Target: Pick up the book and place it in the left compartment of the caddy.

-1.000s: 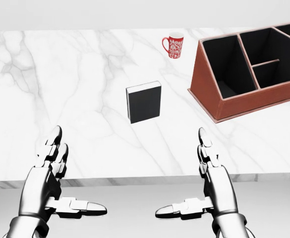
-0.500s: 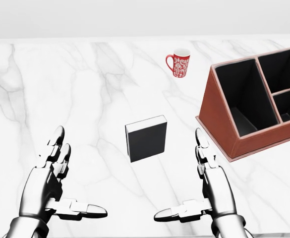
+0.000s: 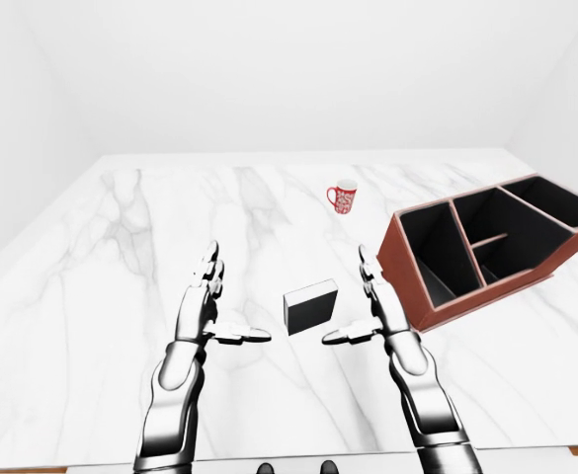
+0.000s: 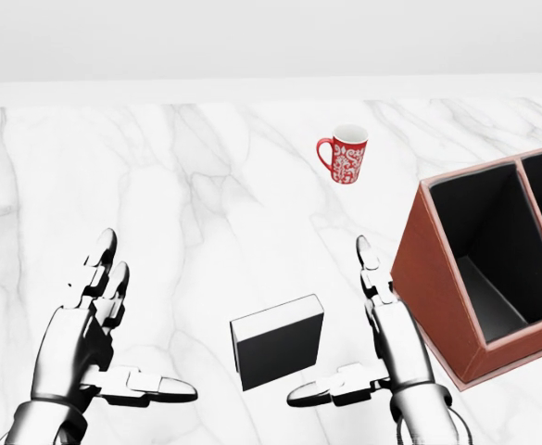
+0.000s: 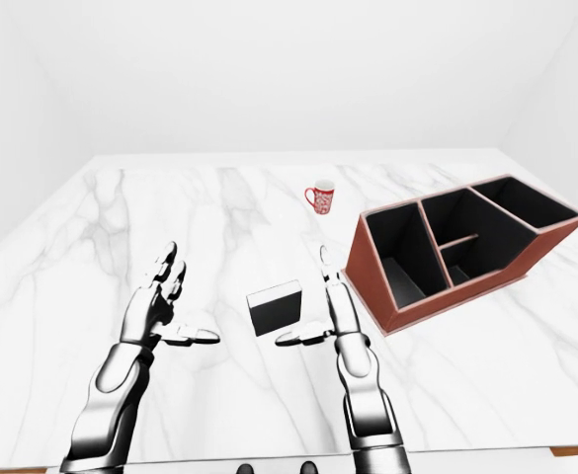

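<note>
Both hands, left hand and right hand, are hanging spread and empty beside the book standing upright on the marble (mug well apart); a lopsided squeeze could skid it away from the caddy.

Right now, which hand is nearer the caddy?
Right. The right hand hangs open just left of the caddy; the left hand is far off, beyond the book.

Both arms reach forward, left hand and right hand apparently empty, fingers spread.
</note>
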### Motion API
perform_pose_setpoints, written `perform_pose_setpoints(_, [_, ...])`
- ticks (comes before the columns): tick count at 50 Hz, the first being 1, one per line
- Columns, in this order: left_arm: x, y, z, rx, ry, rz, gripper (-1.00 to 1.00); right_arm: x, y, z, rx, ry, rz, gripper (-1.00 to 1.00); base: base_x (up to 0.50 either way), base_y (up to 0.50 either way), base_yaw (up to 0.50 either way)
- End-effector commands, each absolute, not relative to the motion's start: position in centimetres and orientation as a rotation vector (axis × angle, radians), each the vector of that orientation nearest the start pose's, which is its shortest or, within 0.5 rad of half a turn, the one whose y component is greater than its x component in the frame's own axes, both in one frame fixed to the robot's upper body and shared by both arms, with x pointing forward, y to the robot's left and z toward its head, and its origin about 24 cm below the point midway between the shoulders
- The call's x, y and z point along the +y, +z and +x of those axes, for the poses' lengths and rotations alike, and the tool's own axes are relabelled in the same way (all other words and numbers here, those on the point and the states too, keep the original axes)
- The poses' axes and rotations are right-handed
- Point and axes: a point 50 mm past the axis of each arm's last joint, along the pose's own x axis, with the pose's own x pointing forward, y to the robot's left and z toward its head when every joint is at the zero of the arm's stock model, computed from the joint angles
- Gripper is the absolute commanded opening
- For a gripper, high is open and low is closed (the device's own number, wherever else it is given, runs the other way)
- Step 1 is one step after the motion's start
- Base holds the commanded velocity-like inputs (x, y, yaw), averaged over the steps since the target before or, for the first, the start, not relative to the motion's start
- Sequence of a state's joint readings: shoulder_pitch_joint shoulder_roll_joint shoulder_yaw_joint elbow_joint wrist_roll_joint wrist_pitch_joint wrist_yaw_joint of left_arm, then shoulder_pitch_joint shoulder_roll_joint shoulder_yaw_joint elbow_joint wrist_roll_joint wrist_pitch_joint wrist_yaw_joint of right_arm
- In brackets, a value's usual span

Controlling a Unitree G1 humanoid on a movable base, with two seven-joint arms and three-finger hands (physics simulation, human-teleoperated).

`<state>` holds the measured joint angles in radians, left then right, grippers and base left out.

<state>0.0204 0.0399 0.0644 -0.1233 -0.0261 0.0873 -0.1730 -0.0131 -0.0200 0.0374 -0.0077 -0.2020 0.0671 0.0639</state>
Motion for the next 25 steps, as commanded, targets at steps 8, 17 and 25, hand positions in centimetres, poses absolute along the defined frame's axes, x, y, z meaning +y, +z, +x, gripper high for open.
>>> perform_pose_setpoints(8, [17.8, 7.6, 24.1, -0.099, -0.083, -0.001, 1.00, -11.1, 8.7, 30.6, -0.080, 0.318, -0.582, 0.98, 0.00, 0.00, 0.00])
perform_pose_setpoints(17, [18.1, 7.8, 24.3, -0.108, -0.086, -0.013, 1.00, -7.7, 7.8, 33.5, 0.041, 0.527, -0.843, 0.99, 0.00, 0.00, 0.00])
perform_pose_setpoints(25, [18.0, 7.8, 24.2, -0.108, -0.092, -0.012, 1.00, -6.0, 7.2, 34.0, 0.094, 0.599, -1.097, 0.99, 0.00, 0.00, 0.00])
